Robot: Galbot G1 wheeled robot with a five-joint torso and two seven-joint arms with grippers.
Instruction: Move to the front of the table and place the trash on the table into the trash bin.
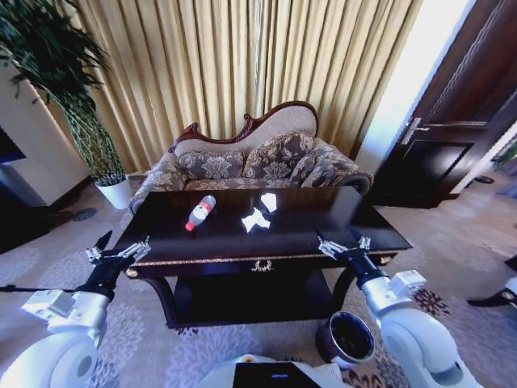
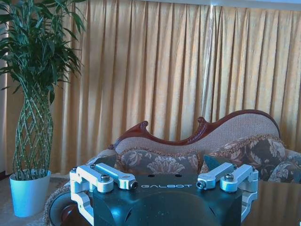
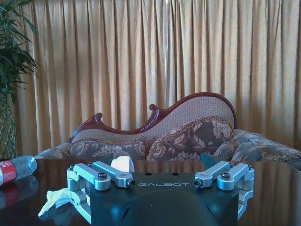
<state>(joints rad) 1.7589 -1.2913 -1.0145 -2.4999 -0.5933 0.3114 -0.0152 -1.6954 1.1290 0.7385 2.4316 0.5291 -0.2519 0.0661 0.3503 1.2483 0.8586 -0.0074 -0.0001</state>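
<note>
Closest to the robot, on the patterned carpet at its right side, stands the trash bin (image 1: pixel 346 339), round and dark with a shiny rim, just in front of the right front corner of the bench (image 1: pixel 242 250). A little further, the left hand (image 1: pixel 118 252) hovers at the left front corner of the bench, well above its top; its fingers (image 2: pixel 103 178) are spread wide apart and hold nothing. The right hand (image 1: pixel 343 244) hovers over the front edge of the bench near the right corner, and its fingers (image 3: pixel 101 175) are also spread wide with nothing between them. The bench is dark and glossy, with a gilt strip along the front edge and a lower shelf under it. On its top, near the middle, lies the clear bottle (image 1: pixel 199 212) with a red label and a red cap, on its side. To the right of the bottle lie the crumpled white paper scraps (image 1: pixel 255 220), and one more scrap (image 1: pixel 269 202) lies just behind them. Behind the bench stands a sofa (image 1: pixel 250 162) with floral cushions and a carved wooden back. To the left of it is a tall plant in a white pot (image 1: pixel 115 192). Golden curtains (image 1: pixel 242 65) hang behind everything.
</note>
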